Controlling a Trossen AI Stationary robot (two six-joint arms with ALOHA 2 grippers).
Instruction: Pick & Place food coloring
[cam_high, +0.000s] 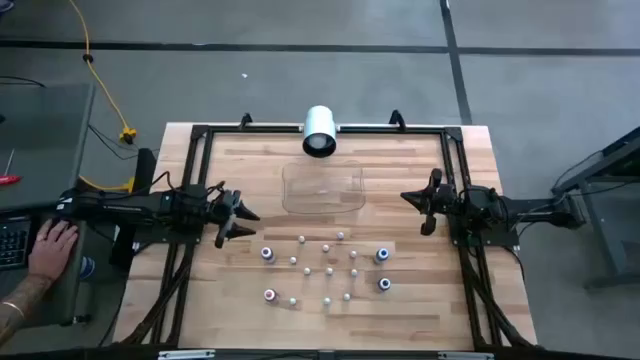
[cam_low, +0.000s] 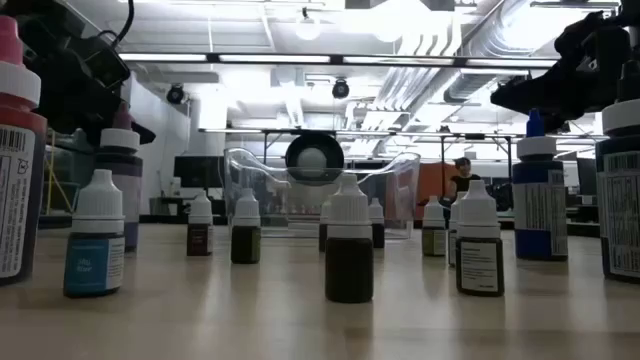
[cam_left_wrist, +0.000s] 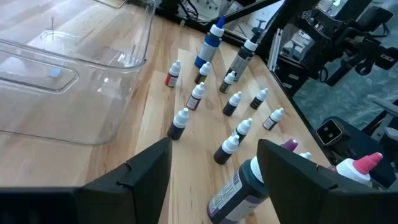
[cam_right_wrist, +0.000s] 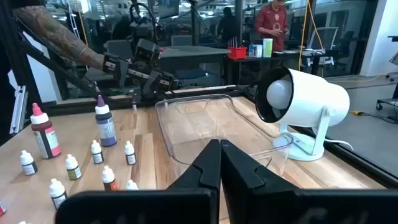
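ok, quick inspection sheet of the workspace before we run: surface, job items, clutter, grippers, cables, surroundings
Surface: wooden table, black frame round it.
Job's things: food coloring bottles standing upright in a loose cluster on the near half; none in the clear tray.
Clutter: white cylinder at the far edge, behind the tray.
Grippers: left gripper open, empty, left of the cluster; right gripper shut, empty, right of the tray.
Cables: yellow cable on the floor, off the table.
Surroundings: a person's hand at a keyboard left of the table.
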